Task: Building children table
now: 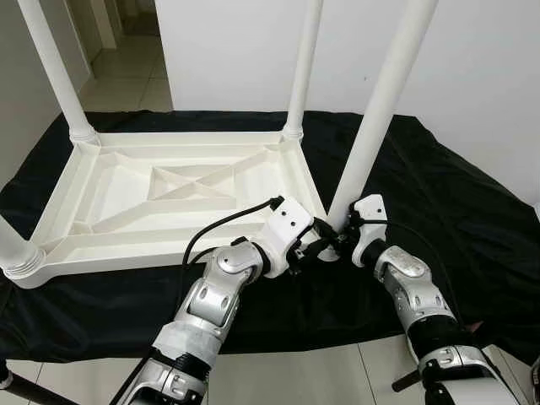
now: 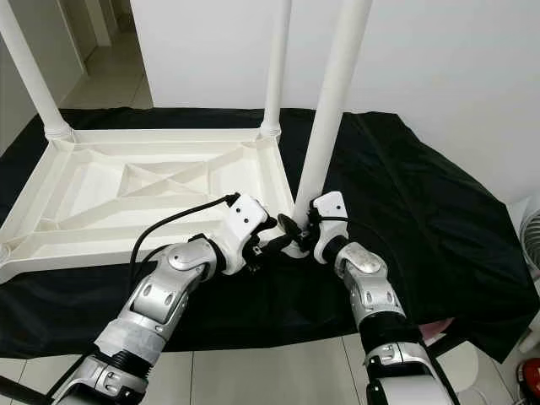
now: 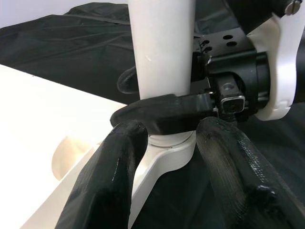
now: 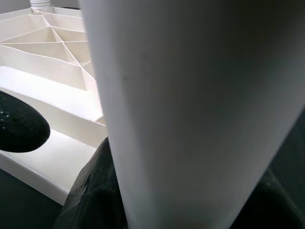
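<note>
The upturned table (image 1: 177, 190) and its legs (image 1: 375, 110) are seen as smooth, slightly glossy white plastic. Beneath them a matt black cloth (image 1: 439, 194) is spread, and the floor (image 1: 278, 371) is laid with pale glossy tiles.

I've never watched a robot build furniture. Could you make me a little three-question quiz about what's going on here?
1. True or false: the white table top lies upside down on the black cloth.
2. How many table legs stand in its corners? A) two B) four C) none
3. Fill in: the right gripper is shut on the near-right leg close to its ____.

Key
1. True; its ribbed underside faces up.
2. B; one leg at each corner.
3. Base, just above the corner socket. The left gripper sits at the same joint, its fingers open on either side of the socket.
</note>
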